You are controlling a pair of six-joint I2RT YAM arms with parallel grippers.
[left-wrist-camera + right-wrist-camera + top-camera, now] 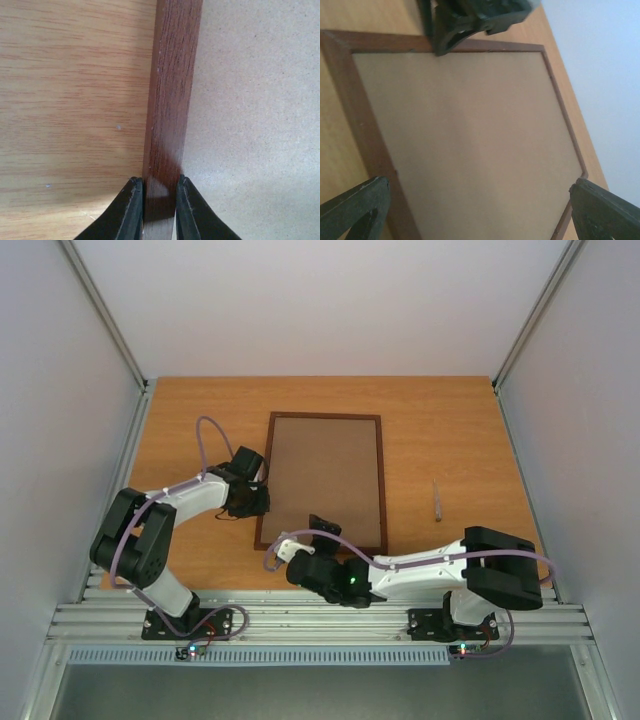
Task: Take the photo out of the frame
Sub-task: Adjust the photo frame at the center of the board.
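Observation:
The frame [381, 480] lies face down mid-table, thin dark reddish-brown rails around a brown hardboard back [325, 480]. The photo is hidden under that back. My left gripper [262, 490] is at the frame's left side. In the left wrist view, the left gripper [159, 200] is shut on the wooden rail [172, 90], one black finger on the table side and one on the hardboard side. My right gripper [318, 532] hovers over the frame's near end. In the right wrist view, the right gripper [480, 210] stands wide open above the back [470, 125], holding nothing.
A thin pale stick-like object [437, 500] lies on the orange wooden table [440, 430] to the right of the frame. White enclosure walls rise on the left, right and far sides. The aluminium rail carrying the arm bases runs along the near edge.

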